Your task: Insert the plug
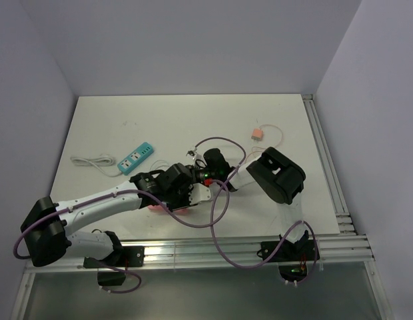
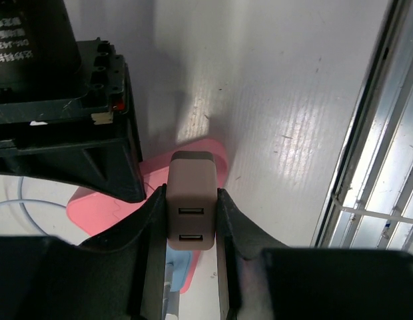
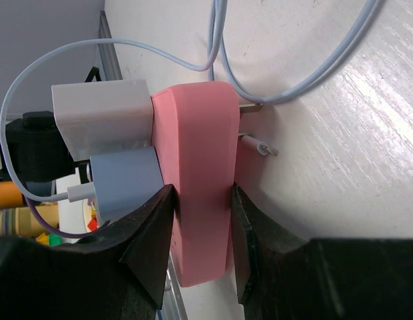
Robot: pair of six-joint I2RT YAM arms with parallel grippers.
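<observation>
Left gripper [image 2: 191,200]: clamped narrow on the taupe USB plug [image 2: 191,177], with the pink power strip [image 2: 103,210] just below its tips. Judged best practice: keep the plug square to the strip and press straight in, no twist.

Right gripper [image 3: 202,197]: closed around the strip's body, bracing it. A white adapter [image 3: 103,113] and a blue adapter [image 3: 123,180] crowd its left side.

Clearance: a metal rail [image 2: 373,167] lies near the left gripper's right, with bare surface [image 2: 273,100] ahead of it.

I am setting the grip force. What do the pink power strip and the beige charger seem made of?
Pink power strip: likely moulded plastic, smooth with a soft sheen; even colour, rounded edges.
Beige charger: likely plastic too, matte; uniform shell, rounded corners, no shine.
</observation>
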